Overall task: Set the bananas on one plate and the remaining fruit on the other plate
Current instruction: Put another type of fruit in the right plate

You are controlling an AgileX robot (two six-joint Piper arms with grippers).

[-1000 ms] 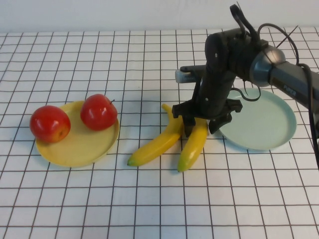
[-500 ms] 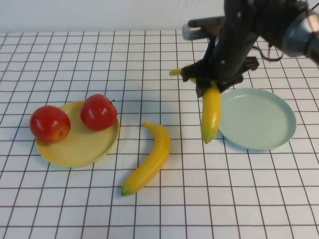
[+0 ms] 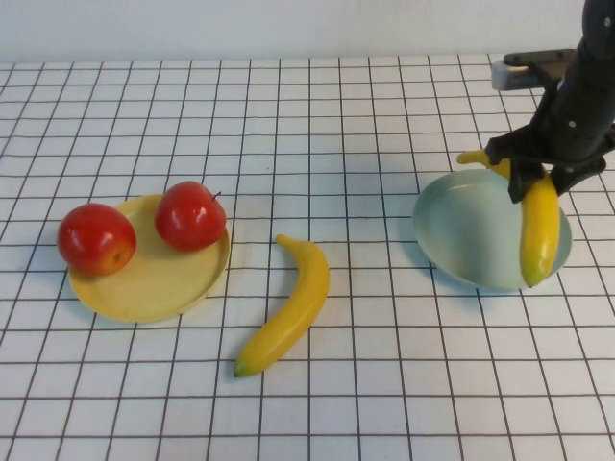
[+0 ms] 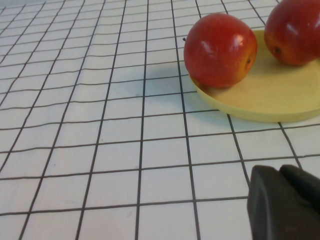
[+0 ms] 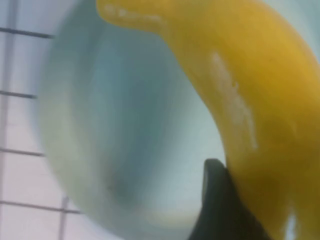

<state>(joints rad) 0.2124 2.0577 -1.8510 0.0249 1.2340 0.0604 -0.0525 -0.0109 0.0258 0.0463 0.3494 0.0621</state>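
Right gripper: the right gripper (image 3: 541, 181) hangs over the blue-green plate (image 3: 461, 235) near the right edge of the tabletop, towards the far side. Its jaws are clamped on the upper part of a banana (image 3: 539, 229).
Held banana: gripped near its stem end, its long body pointing down and towards the near edge, over the right half of the blue-green plate. Whether its lower tip touches the plate cannot be told. In the right wrist view the banana (image 5: 240, 95) fills the frame above the plate's pale bowl (image 5: 125, 130), with one dark finger (image 5: 220, 200) against it.
Second banana: the loose banana (image 3: 286, 305) lies flat on the gridded tabletop (image 3: 317, 125) around the middle, between the two plates, touching neither.
Apples: one apple (image 3: 190, 217) sits on the far right part of the yellow plate (image 3: 144, 279); the other apple (image 3: 96, 239) rests on that plate's left rim. The yellow plate is near the left edge.
Left gripper: seen only in the left wrist view as a dark tip (image 4: 285, 202) low over the cloth, just beside the yellow plate (image 4: 270, 100); its jaws are shut. It has hold of nothing visible.
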